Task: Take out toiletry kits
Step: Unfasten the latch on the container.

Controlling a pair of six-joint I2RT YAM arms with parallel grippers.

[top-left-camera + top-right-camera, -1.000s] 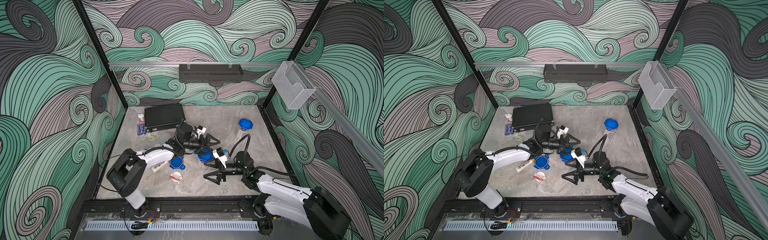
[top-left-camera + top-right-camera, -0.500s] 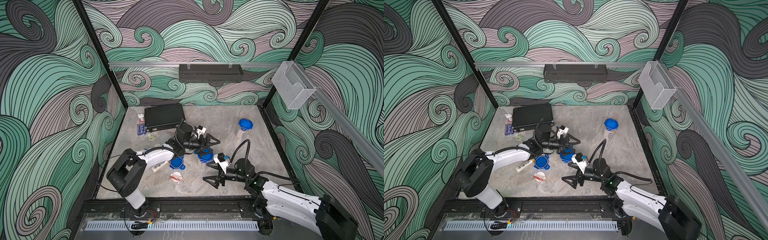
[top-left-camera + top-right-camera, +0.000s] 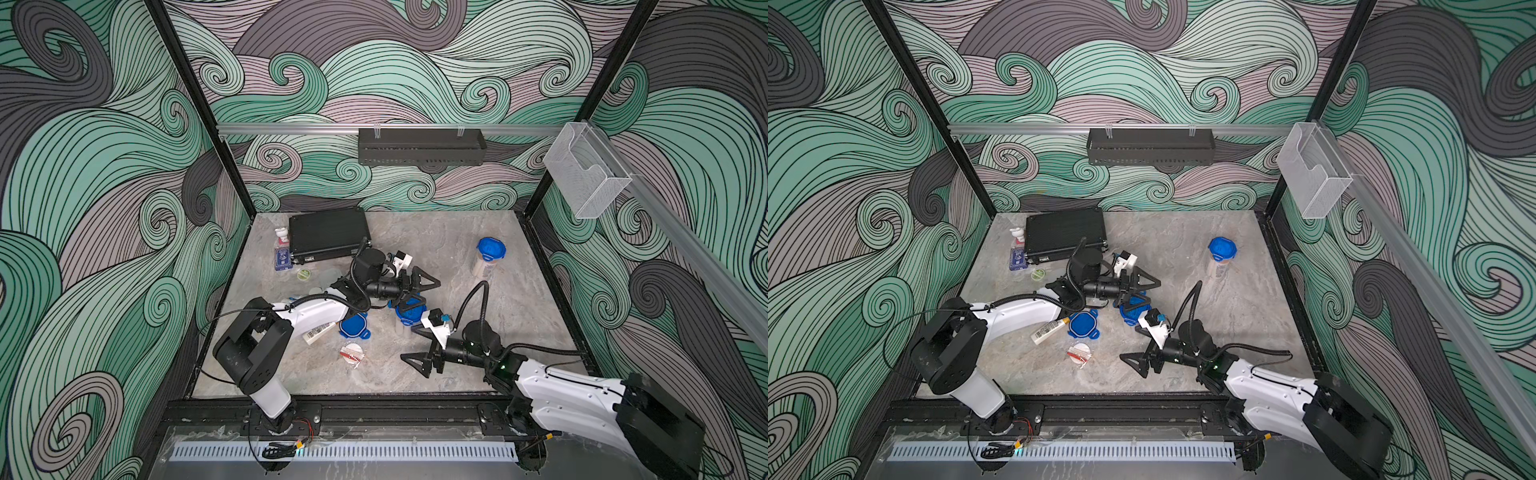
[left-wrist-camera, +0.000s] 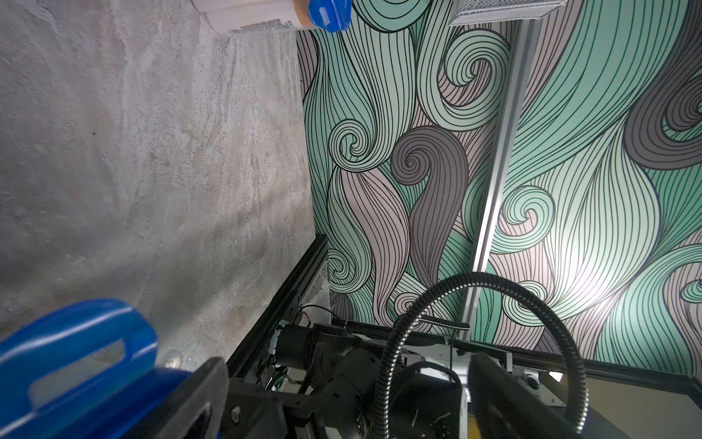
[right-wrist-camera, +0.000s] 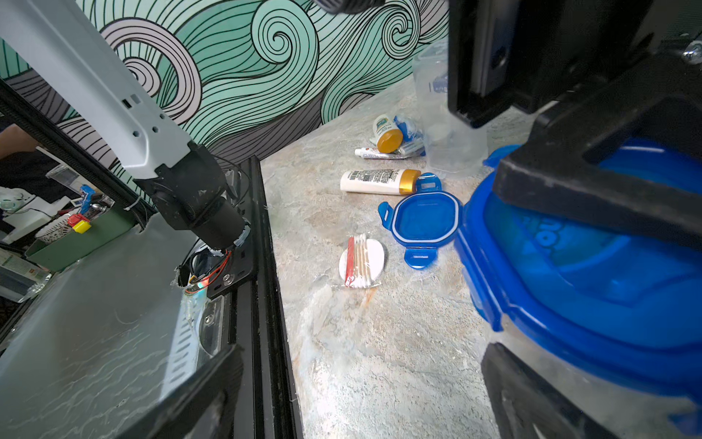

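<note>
**Entry: toiletry kits, part unpacked**

- Left claw (image 3: 428, 286): jaws wide apart, holding nothing, just above the closed blue-lidded tub (image 3: 409, 311) in the middle of the surface (image 3: 436, 237).
- Right claw (image 3: 409, 344): jaws apart and empty, low over the surface, just beside the same tub on its near side.
- Second closed tub (image 3: 488, 259): upright, well apart towards the far right.
- Loose blue lid (image 5: 423, 218): flat on the surface. The empty clear tub (image 5: 448, 125) stands near it.
- Contents already out, in the right wrist view:
  - white bottle (image 5: 380, 181), lying on its side and touching the loose lid
  - second bottle (image 5: 385, 135)
  - toothpaste tube (image 5: 380, 152)
  - round white packet (image 5: 361, 258) with swabs
- We judge one kit emptied and two not yet opened.

**Hazards noted**

- Both claws crowd one tub — we expect a knock between them if both advance at once.
- We cannot tell whether the lid's clips are undone. A pull on a latched lid would lift or topple the whole tub.
- The tub's clear wall looks slick, so a side push may tip it onto the loose lid and bottle.
- The lying bottle could roll if it is brushed.
- The flat packet gives little to pinch — the fingertips may scrape the surface.
</note>
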